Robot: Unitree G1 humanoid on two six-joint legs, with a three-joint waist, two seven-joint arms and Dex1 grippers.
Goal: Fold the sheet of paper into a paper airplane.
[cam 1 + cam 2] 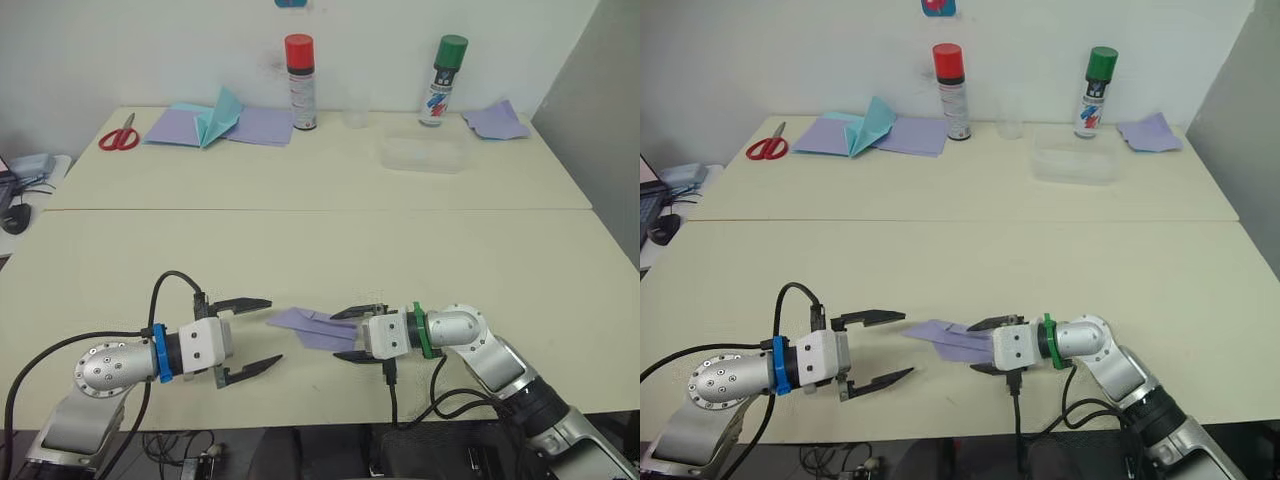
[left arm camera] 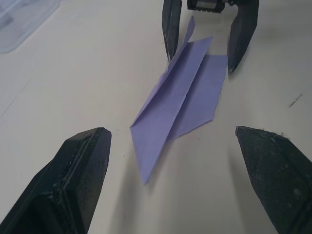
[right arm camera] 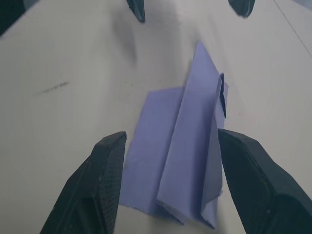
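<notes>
Now, paper airplane (image 1: 312, 327): you see it flat on the table (image 1: 330, 240), folded.
Left gripper (image 1: 253, 335): spread, just off its nose.
Right gripper (image 1: 350, 334): spread around its tail (contact unclear).

Paper airplane (image 1: 311, 326): lavender-purple, folded to a narrow pointed wedge with a raised centre crease and two flat wing flaps. Lies on the cream surface (image 1: 330, 250) near its front edge, nose pointing to the robot's left.
</notes>
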